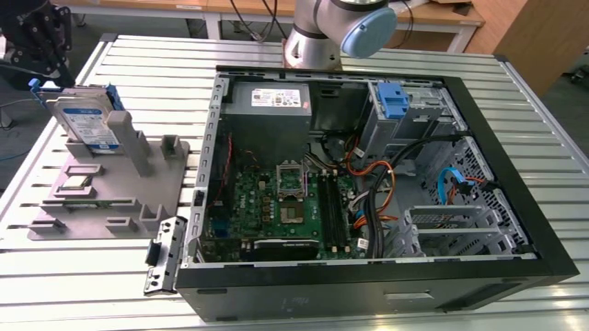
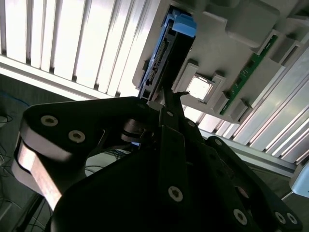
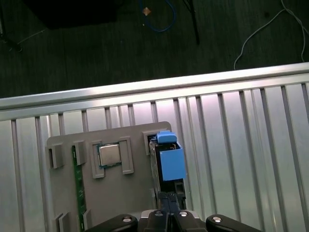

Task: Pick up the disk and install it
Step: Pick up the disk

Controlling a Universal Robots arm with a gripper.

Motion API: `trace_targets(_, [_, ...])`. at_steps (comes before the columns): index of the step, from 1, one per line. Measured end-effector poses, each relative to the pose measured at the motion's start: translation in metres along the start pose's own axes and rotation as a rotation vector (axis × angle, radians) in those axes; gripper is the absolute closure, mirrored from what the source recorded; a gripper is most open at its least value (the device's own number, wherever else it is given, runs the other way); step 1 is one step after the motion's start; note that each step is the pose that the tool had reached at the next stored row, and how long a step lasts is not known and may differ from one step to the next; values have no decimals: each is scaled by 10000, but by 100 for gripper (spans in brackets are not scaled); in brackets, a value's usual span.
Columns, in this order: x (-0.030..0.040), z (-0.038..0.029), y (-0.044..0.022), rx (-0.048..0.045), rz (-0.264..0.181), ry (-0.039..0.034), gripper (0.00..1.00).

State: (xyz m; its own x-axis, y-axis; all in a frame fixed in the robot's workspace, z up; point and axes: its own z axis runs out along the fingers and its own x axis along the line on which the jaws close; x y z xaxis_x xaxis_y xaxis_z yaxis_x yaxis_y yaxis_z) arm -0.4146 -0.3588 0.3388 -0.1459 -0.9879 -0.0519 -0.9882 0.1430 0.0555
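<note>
The disk (image 1: 87,124), silver with a white-and-blue label and blue rails, stands on edge in a grey holder (image 1: 101,207) on the slatted table, at the exterior view's left. My black gripper (image 1: 54,69) hangs just above the disk's upper end, fingers together and holding nothing. In both wrist views the disk (image 2: 161,58) (image 3: 166,164) shows edge-on with its blue rail, and the gripper (image 2: 174,94) (image 3: 169,195) tip lies over its near end. I cannot tell whether they touch.
The open computer case (image 1: 478,138) lies to the exterior view's right, with a grey power supply (image 1: 269,100) and a blue latch (image 1: 394,100) by the drive bay. The holder also carries a processor chip (image 3: 110,154) and a memory stick (image 2: 248,72). The table edge runs close behind.
</note>
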Motion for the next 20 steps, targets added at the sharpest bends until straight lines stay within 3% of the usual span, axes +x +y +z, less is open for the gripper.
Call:
trace_targets(12, [-28,23,3,-5,-2,-28,89])
trace_targets(20, [-28,25,3,-4,-2,-28,53])
